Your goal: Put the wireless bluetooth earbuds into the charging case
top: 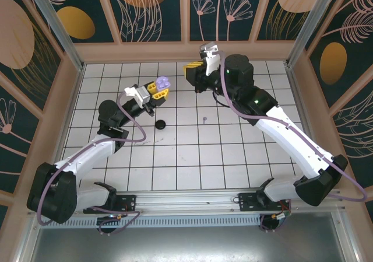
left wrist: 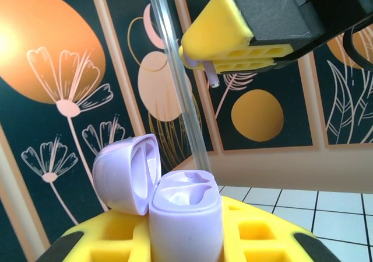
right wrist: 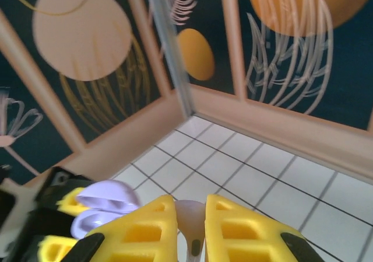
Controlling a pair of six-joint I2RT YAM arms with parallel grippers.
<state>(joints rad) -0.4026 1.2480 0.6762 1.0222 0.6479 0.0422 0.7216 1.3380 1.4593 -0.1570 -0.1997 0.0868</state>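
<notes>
Lilac case (left wrist: 186,215): This is the charging case. It stands upright between the yellow jaws of the left arm, lifted off the desk. Two hollows in its top face up.
Lid (left wrist: 125,171): It is flipped open. In the left wrist view it leans out to the left and touches the case body.
Left gripper (top: 155,93): Its jaws are squeezed tight on the case, one on each side.
Right gripper (top: 194,71): Its yellow jaws are almost closed and pinch one earbud between their tips. From the top it is just to the right of the case, near it but not touching. In the left wrist view it hangs above the case with a gap between them.
Earbud (right wrist: 188,215): It is pale, and I cannot tell if it is pink or lilac. Its round head sits between the two jaw tips. In the left wrist view its thin stem pokes out under the jaws. It is up in the air, apart from the case.
Desk (top: 233,151): White square tiles with dark lines.
Black thing (top: 161,123): Small and round. It lies on the desk near the left arm, too small to tell what it is.
Tiny lilac thing (top: 205,119): It lies on a tile between the two arms, too small to tell what it is.
Walls (top: 151,11): Dark panels with orange circles and pale flowers.
</notes>
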